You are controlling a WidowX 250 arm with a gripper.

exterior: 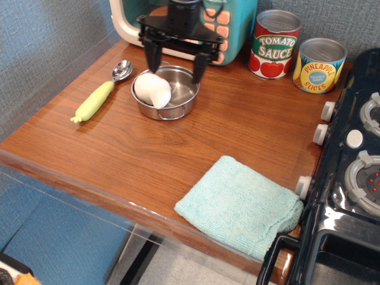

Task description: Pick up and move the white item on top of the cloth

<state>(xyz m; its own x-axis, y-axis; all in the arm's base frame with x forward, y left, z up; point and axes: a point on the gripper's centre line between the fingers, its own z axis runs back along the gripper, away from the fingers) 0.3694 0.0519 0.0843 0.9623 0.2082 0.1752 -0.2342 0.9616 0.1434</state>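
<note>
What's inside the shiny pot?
A white mushroom lies inside the pot, leaning on its left wall. The open gripper hangs above it. The mushroom covers part of the pot's bottom.

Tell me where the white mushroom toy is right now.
The white mushroom toy lies in the steel pot toward the back left of the table, right of the spoon, far from the cloth.
</note>
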